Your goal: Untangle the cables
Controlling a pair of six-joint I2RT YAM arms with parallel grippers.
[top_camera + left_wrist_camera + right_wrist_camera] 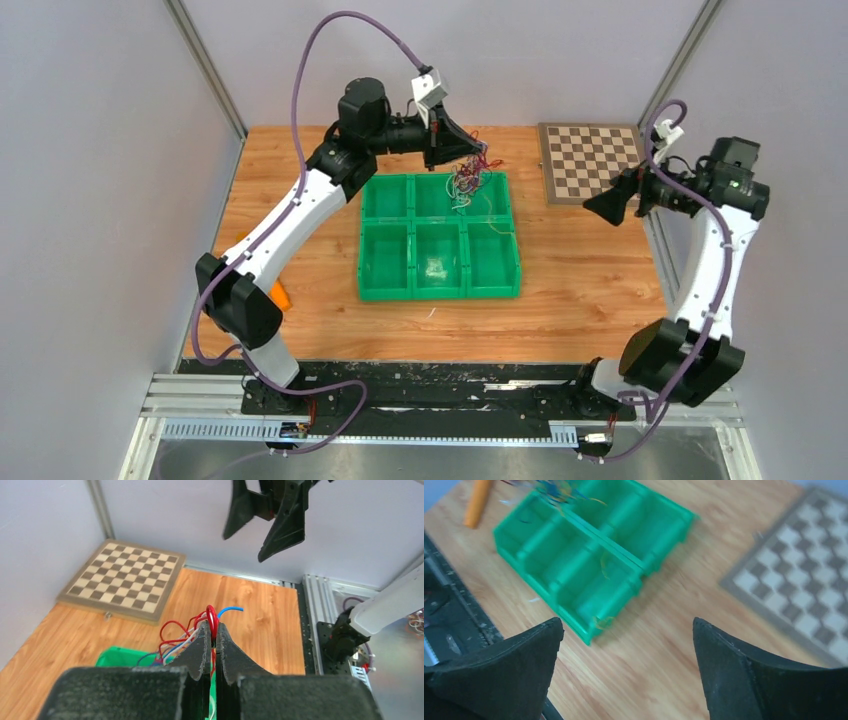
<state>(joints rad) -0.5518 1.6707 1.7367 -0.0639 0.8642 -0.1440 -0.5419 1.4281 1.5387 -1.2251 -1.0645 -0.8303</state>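
Grey walls close in a wooden table (pixel 300 200), a chessboard (pixel 590 160) at its far right corner. Mid-table sits a green six-compartment tray (pixel 440 296); a thin yellow strand (pixel 492 222) lies in its right-hand compartments. My left gripper (pixel 214 630) is pinched on a red loop of the cables (pixel 466 178), the tangle hanging over the tray's back row. My right gripper (pixel 592 206) is spread wide, empty, beside the chessboard.

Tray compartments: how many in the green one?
6 in the green tray: three along the far row, three along the near. The cables partly cover the far middle and right.
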